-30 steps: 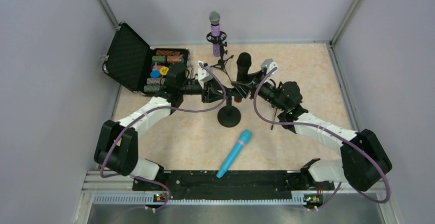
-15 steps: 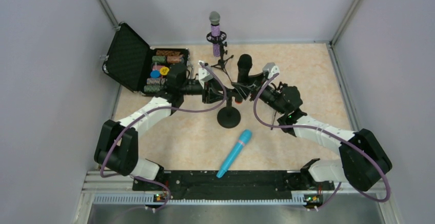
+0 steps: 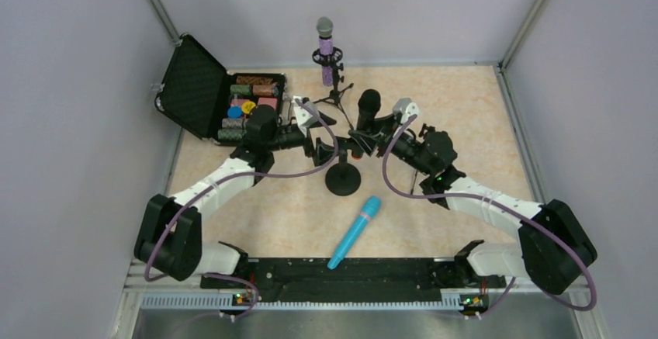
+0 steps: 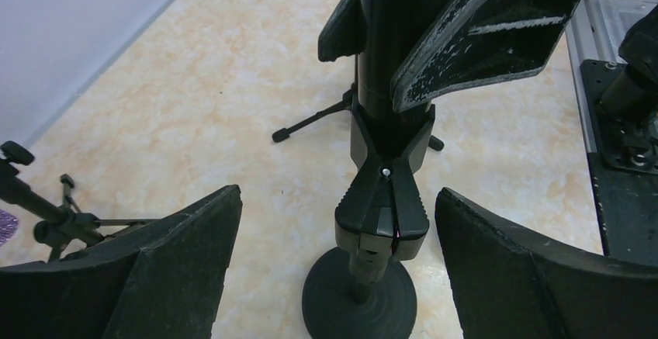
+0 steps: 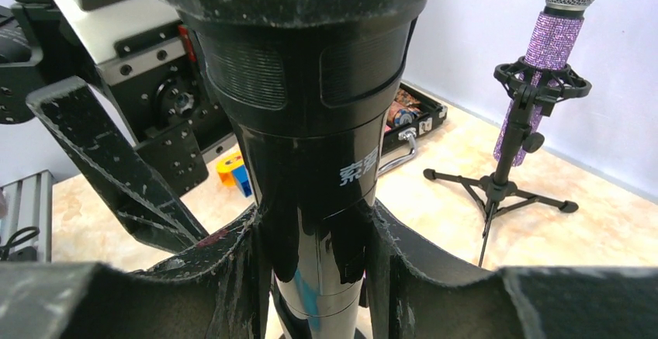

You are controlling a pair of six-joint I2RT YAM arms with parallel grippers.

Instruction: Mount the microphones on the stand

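At the far left of the table [image 3: 481, 122] an open black case [image 3: 194, 83] stands with its lid raised, rolls and coloured chips packed in its tray. The left arm [image 3: 221, 178] reaches from its base towards the middle, and the left fingers [image 4: 178, 269] are spread wide, one on each side of the clip [image 4: 384, 199] of the stand [image 3: 344, 178], touching neither it nor anything else. Behind them, near the back wall, the purple microphone [image 3: 325, 44] sits upright in the cradle of a small tripod stand [image 3: 335, 95], its silver mesh head uppermost. The stand in the middle rests on a round black base, with the clip at the top of its short post. In front of it, near the rail at the table's near edge, the light blue microphone [image 3: 354, 231] lies flat on the table, slanted, well apart from both arms. The black microphone [image 5: 310, 122] stands roughly upright above the round-based stand, head up, and its lower part sits between the upper arms of the clip. The right fingers [image 5: 434, 292] pinch its glossy body from both sides just below the head, the right arm [image 3: 481, 199] stretching in from the right.
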